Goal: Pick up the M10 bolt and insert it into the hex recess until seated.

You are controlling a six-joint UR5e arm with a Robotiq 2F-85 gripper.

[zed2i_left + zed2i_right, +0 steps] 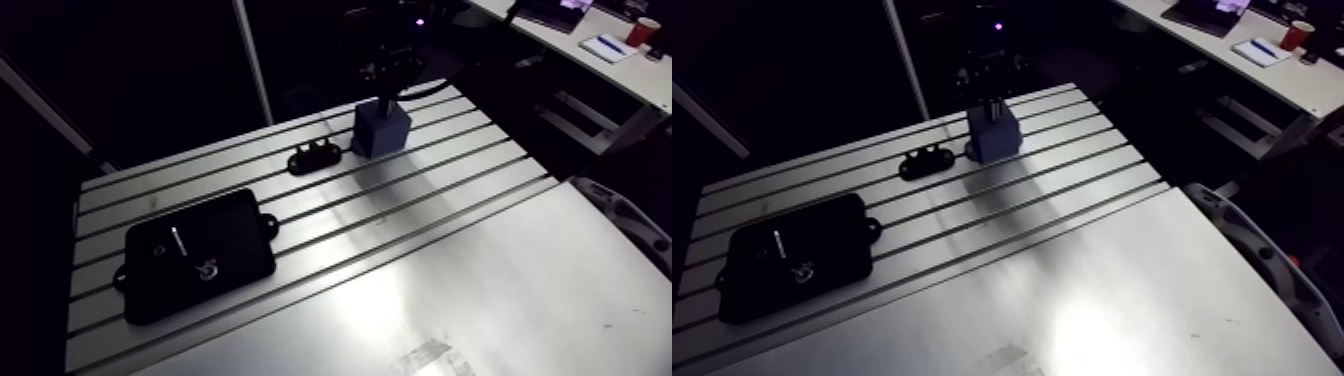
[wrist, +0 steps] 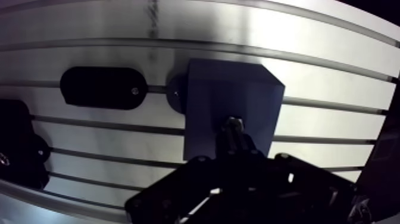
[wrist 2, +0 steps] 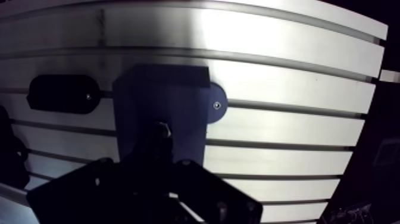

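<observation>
Hanging over a blue-grey rectangular block [image 1: 380,130], the dark two-fingered end effector [image 2: 235,152] comes down from above at the far side of the slotted aluminium tabletop [image 1: 450,250]. In the wrist view its fingers are closed tight around a dark M10 bolt [image 2: 233,126]. The bolt's bright metal end points down at the block's top face, near its middle. The bolt's end covers the hex recess, so I cannot tell whether it has entered or only touches the face. The block stands upright on the tabletop with a round flange at its foot on either side. Just beside one flange lies a small black oval plate [image 2: 102,87], flat across a slot. Well apart from the block, toward the tabletop's other end, lies a large black rectangular plate with side tabs [image 1: 198,252].
</observation>
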